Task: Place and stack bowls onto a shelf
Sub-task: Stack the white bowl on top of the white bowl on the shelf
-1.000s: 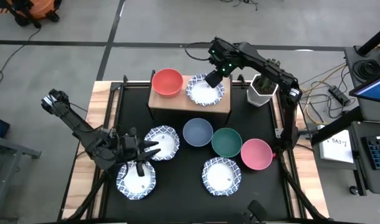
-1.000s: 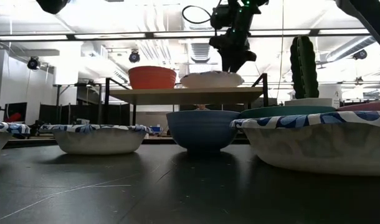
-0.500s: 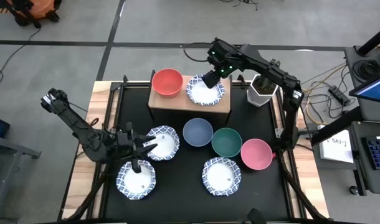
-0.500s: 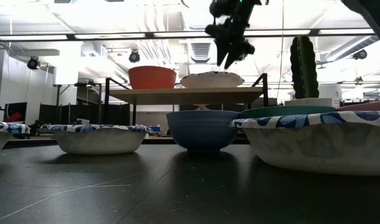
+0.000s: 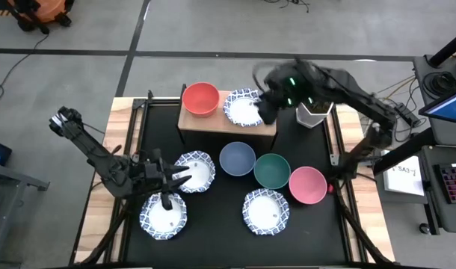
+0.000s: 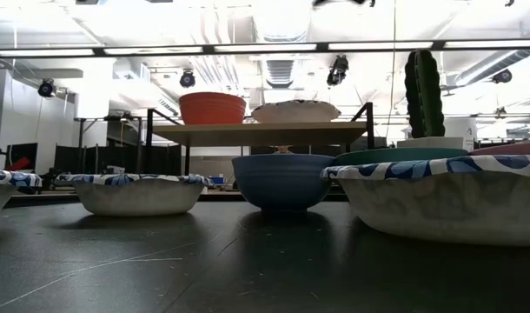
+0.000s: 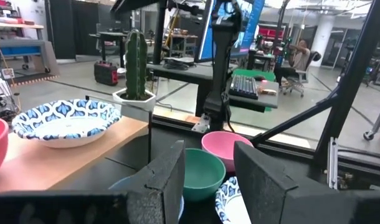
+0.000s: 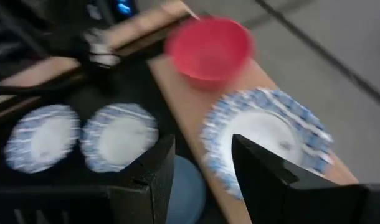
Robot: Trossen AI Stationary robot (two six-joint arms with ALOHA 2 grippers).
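Dark right gripper (image 5: pixel 267 112) jaws spread, empty, over patterned bowl (image 5: pixel 244 107), shelf (image 5: pixel 213 122).

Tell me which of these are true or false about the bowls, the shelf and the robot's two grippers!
1. The red bowl sits on the shelf. True.
2. A patterned bowl sits beside the red one on the shelf. True.
3. The blue bowl is stacked inside the green bowl. False: they sit side by side on the black table.
4. The right gripper is carrying the pink bowl. False: it is open and empty above the shelf's end; the pink bowl rests on the table.
5. The left gripper is over a patterned bowl on the table. True.
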